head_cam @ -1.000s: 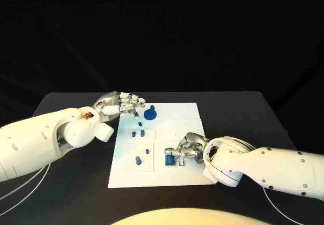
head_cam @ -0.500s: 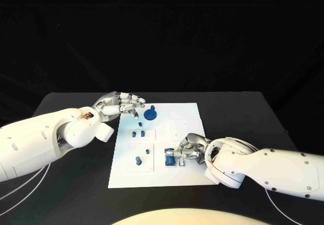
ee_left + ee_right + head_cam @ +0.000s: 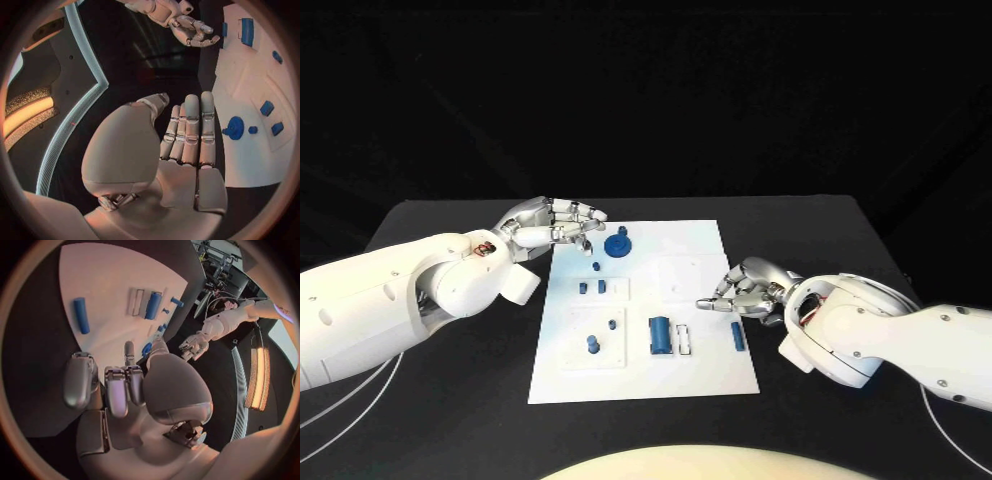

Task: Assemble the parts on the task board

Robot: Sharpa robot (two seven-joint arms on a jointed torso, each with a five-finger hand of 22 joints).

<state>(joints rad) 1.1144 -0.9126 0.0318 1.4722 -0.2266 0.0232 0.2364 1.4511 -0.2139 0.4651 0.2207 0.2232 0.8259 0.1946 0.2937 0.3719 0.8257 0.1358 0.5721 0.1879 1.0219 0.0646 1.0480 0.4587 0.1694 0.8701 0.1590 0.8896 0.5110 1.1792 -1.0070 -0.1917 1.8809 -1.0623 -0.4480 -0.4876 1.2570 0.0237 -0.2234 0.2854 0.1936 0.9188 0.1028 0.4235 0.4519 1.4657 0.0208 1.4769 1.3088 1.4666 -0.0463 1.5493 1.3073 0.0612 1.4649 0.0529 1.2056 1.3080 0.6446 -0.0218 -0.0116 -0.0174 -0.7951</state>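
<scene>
In the head view, the task board [image 3: 678, 255] is seen in the middle of the black table [image 3: 459, 225]. The left hand [image 3: 557, 224] is held over the board's far left corner, fingers apart, nothing gripped; a round blue part [image 3: 620, 243] lies just beside its fingertips. The right hand [image 3: 746, 291] is placed at the board's right edge, fingers mostly curled in and empty. A loose blue bar [image 3: 738, 336] lies near that hand on the board, and a thicker blue block [image 3: 658, 335] is seated beside a pale slot [image 3: 684, 339]. Smaller blue pieces [image 3: 593, 287] are seen further left

In the left wrist view, the left hand's fingers [image 3: 190, 131] are laid out straight, side by side, and nothing is held; the round part [image 3: 235, 128] is near their tips, apart from them

In the right wrist view, the right hand's fingers [image 3: 117, 389] are seen mostly curled in with nothing between them, the bar [image 3: 80, 315] lying well ahead on the board

A risk is judged from here: the loose bar could be nudged off the board's right edge by a sideways approach, or the unfastened-looking board could be shifted if an edge is pressed
</scene>
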